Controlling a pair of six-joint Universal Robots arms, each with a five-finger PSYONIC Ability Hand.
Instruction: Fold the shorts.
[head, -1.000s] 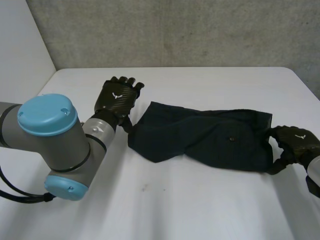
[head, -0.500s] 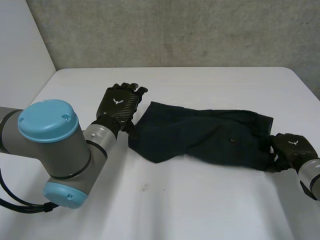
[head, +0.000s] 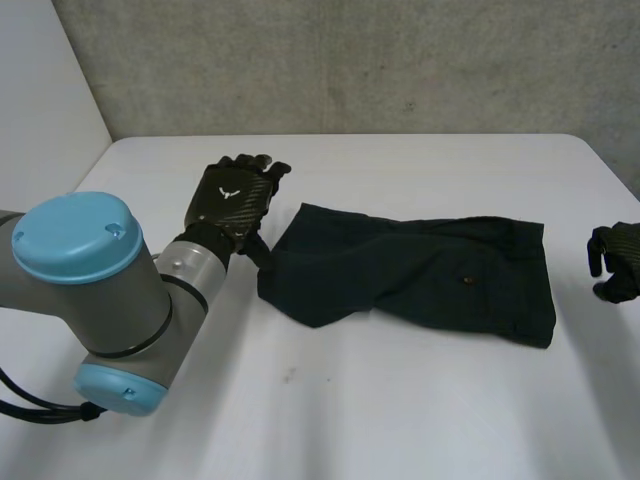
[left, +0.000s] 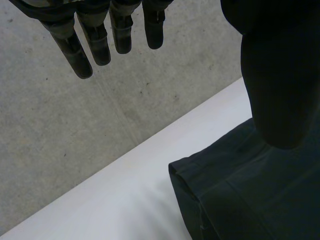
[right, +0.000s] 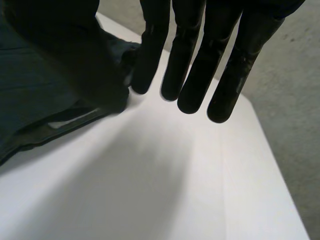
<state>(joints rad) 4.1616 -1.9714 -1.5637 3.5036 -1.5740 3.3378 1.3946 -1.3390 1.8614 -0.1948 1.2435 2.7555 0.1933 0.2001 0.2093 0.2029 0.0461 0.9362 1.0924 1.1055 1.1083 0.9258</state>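
Dark navy shorts (head: 410, 275) lie spread flat across the middle of the white table (head: 400, 420), waistband end toward the right. My left hand (head: 232, 195) hovers just beside their left end, open with straight fingers (left: 100, 40), and the shorts' corner (left: 240, 190) lies below its thumb. My right hand (head: 620, 260) hangs at the table's right side, a short way clear of the shorts' right edge. Its fingers (right: 200, 65) are curled in toward the thumb with nothing between them. The shorts' edge (right: 30, 100) lies beside that thumb.
A grey concrete wall (head: 350, 60) runs behind the table's far edge. My left arm's big grey joint with a blue cap (head: 85, 290) stands over the table's near left. The table's right edge (head: 625, 175) is close to my right hand.
My right hand has let go of the shorts' right edge, pulled away to the right and curled its fingers. That edge now lies flat. The left hand shifted only slightly.
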